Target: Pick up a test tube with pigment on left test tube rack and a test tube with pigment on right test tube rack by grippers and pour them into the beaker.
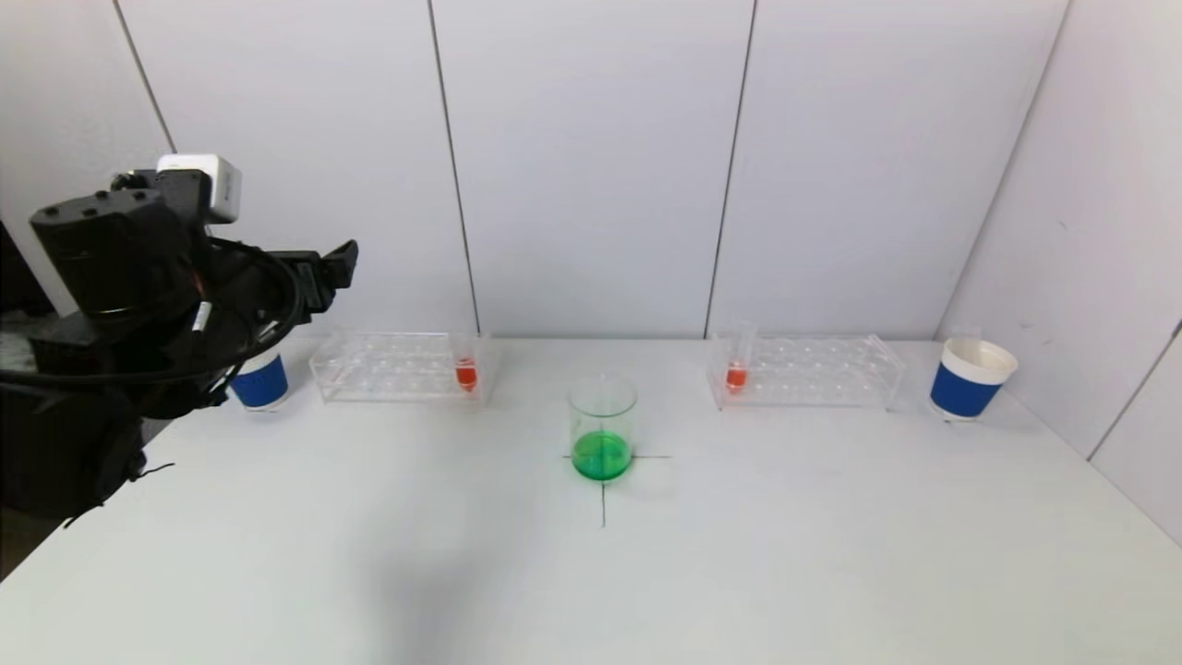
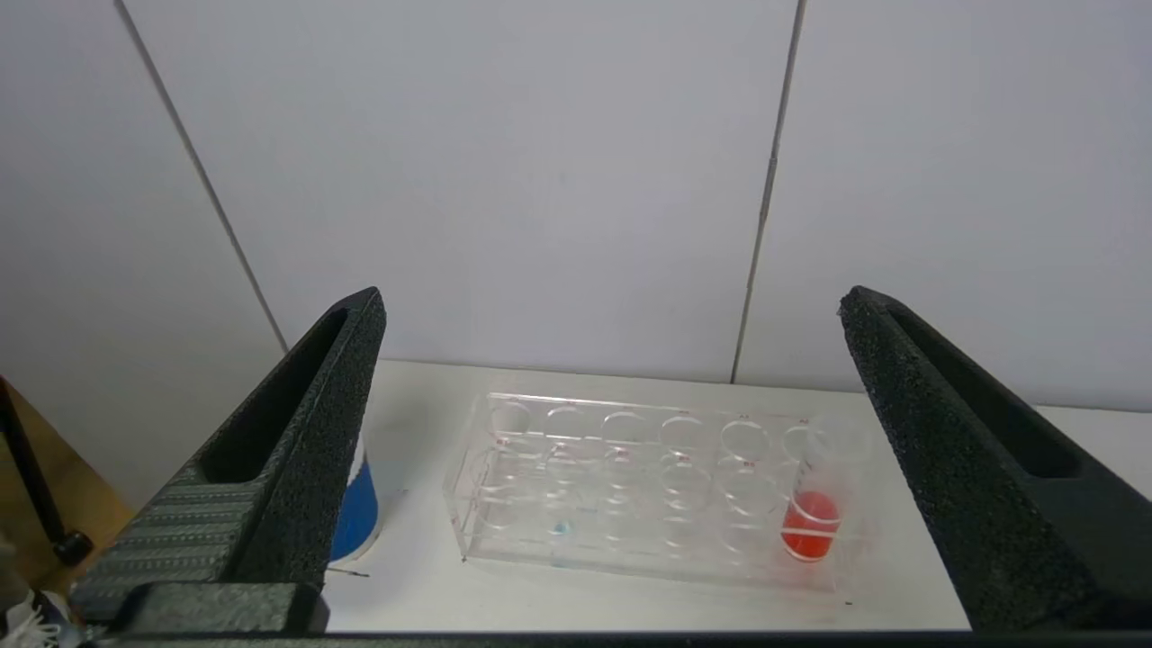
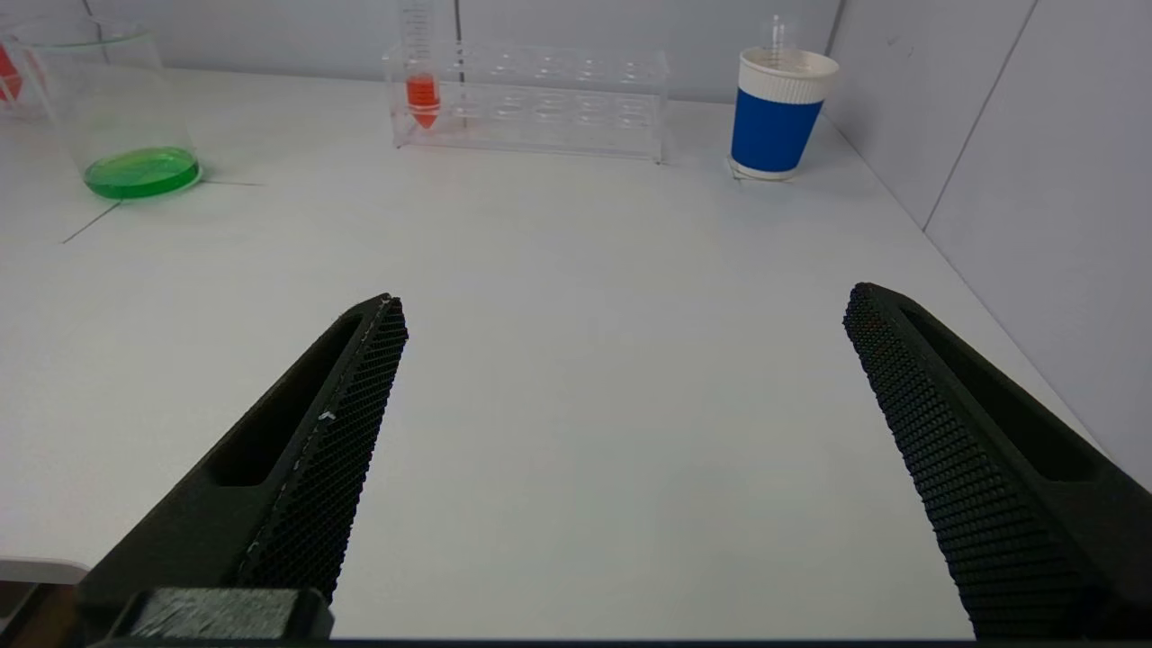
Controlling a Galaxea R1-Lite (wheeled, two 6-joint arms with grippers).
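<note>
A clear left rack [image 1: 392, 368] holds a tube with red pigment [image 1: 466, 372] at its inner end; both show in the left wrist view, rack [image 2: 630, 486] and tube [image 2: 810, 522]. A clear right rack [image 1: 813, 371] holds a tube with red pigment [image 1: 736, 372], also in the right wrist view [image 3: 421, 90]. A glass beaker [image 1: 602, 427] with green liquid stands at the centre. My left gripper [image 2: 612, 360] is open and empty, raised at the far left, short of the left rack. My right gripper [image 3: 621, 360] is open and empty, raised over the bare table, out of the head view.
A blue-and-white paper cup [image 1: 259, 379] stands left of the left rack, partly behind my left arm. Another cup [image 1: 970, 377] stands right of the right rack. White walls close the back and right side. A black cross mark [image 1: 605, 489] lies under the beaker.
</note>
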